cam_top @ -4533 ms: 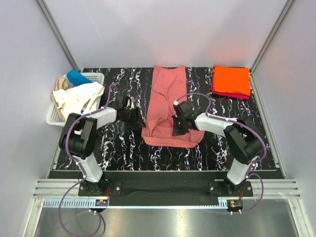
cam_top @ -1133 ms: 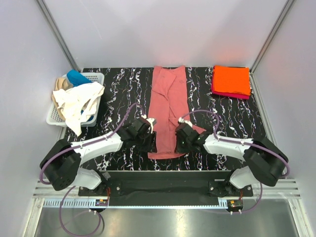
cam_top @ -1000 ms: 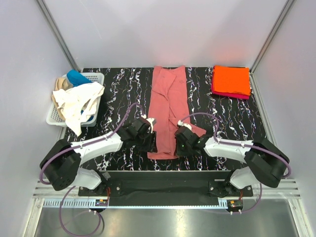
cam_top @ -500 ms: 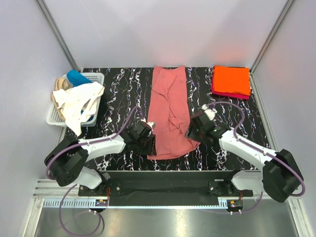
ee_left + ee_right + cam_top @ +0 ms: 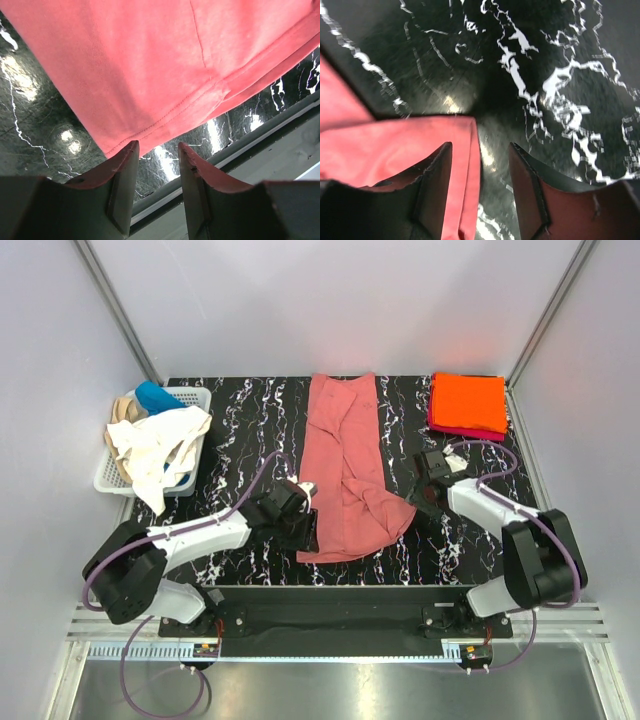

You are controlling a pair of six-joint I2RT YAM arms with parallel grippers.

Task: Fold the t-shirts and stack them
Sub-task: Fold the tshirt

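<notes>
salmon-pink t-shirt (image 5: 345, 445) lies long, rumpled; left pincer (image 5: 157, 146) and right pincer (image 5: 480, 147) gape empty.

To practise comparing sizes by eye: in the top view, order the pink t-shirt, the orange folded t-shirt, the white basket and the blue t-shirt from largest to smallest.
1. pink t-shirt
2. white basket, partly under a cream t-shirt
3. orange folded t-shirt
4. blue t-shirt, only partly showing
</notes>
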